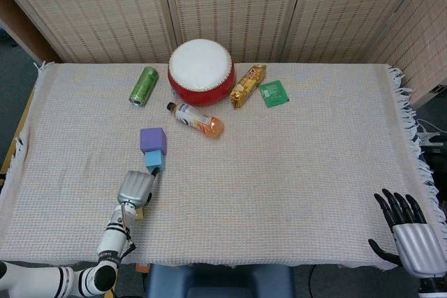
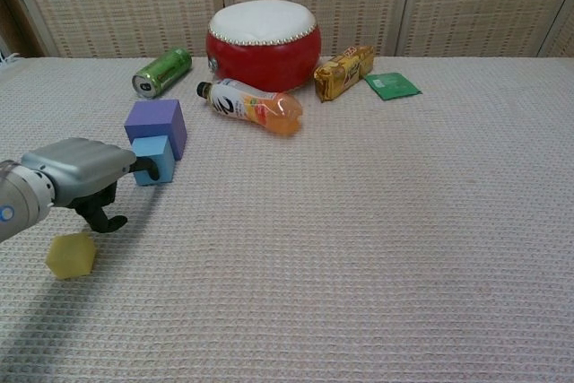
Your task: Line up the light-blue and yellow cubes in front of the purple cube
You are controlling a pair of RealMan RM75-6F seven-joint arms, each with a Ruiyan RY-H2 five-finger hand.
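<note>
The purple cube (image 1: pixel 153 139) (image 2: pixel 156 125) stands left of the table's middle. Against its near side leans the light-blue cube (image 1: pixel 155 160) (image 2: pixel 154 158), turned slightly askew. My left hand (image 1: pixel 136 188) (image 2: pixel 82 174) hovers just in front of it with fingers curled, holding nothing; one dark fingertip (image 2: pixel 151 168) touches the light-blue cube's near face. The yellow cube (image 2: pixel 71 256) lies alone on the cloth below that hand, nearer to me; the head view hides it partly under the hand. My right hand (image 1: pixel 412 234) rests far off at the near right corner, fingers spread, empty.
Behind the cubes lie a green can (image 1: pixel 144 86), a red drum (image 1: pixel 201 72), an orange drink bottle (image 1: pixel 198 120), a snack pack (image 1: pixel 248 85) and a green sachet (image 1: pixel 274 93). The woven cloth (image 1: pixel 300 165) covers the table to its fringed edges.
</note>
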